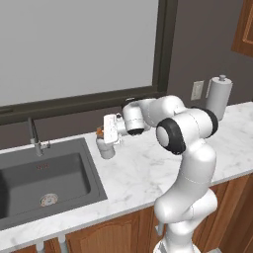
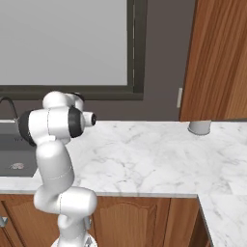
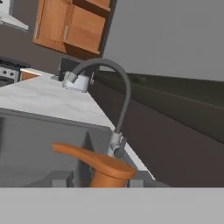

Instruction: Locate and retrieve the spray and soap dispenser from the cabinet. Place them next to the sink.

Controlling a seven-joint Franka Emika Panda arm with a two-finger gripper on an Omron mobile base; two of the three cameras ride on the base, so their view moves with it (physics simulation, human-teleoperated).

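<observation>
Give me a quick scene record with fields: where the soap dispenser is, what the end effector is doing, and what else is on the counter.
soap dispenser: upright on the counter, just right of the sink, orange pump top
end effector: shut on the soap dispenser, at its top
sink: dark basin set in the counter, grey faucet at its back
counter: white marble
paper-towel roll: standing at the counter's far right, against the wall
spray: not seen
</observation>
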